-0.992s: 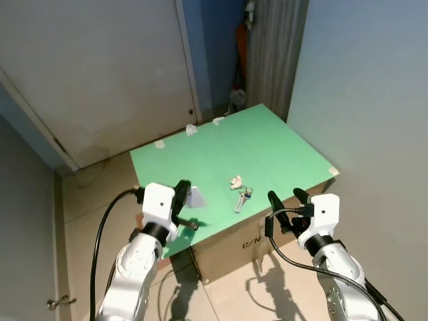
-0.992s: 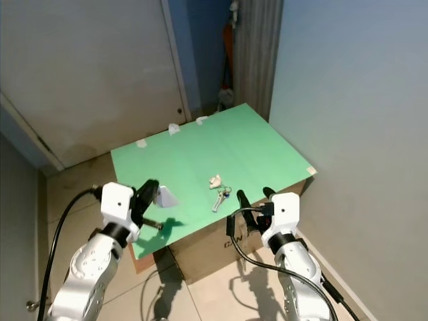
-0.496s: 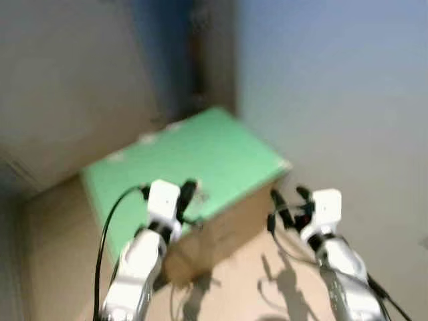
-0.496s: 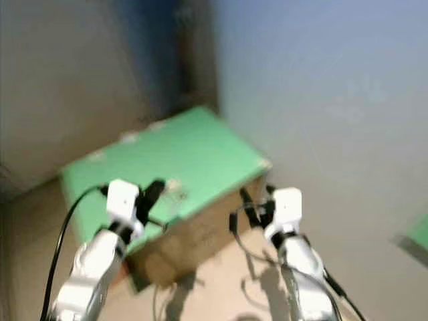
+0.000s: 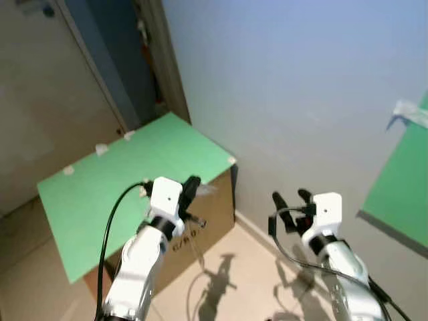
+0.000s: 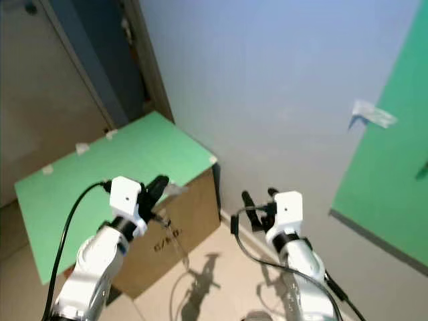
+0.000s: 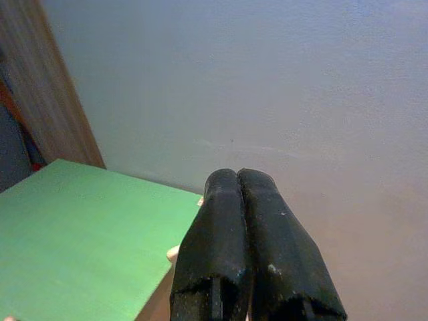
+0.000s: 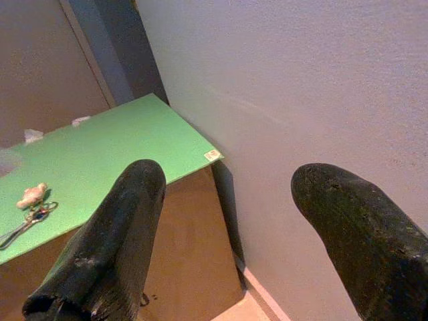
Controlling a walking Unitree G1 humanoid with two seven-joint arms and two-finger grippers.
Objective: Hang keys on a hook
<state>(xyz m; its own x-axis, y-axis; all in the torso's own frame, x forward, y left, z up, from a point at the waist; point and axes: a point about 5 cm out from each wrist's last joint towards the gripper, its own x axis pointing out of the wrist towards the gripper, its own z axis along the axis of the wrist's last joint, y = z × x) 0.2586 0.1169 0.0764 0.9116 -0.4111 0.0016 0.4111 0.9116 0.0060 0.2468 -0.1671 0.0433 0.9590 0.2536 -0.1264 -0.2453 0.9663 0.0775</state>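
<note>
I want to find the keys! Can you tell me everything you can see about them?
The keys show in the right wrist view, lying flat on the green board that tops a brown cardboard box. They look like a small bunch of silvery metal keys on a ring, with a pale, lumpy charm next to them. Nothing holds them; whether the charm is fastened on is too small to tell.

The right end effector (image 8: pixel 227 234) had its two black fingers (image 8: pixel 107 247) spread wide apart, holding nothing. Between and beyond them lay a green tabletop (image 8: pixel 120 144) against a pale wall (image 8: pixel 301 87). The keys (image 8: pixel 30 214) rested on the green surface, beside a small pale object (image 8: pixel 32 195).
</note>
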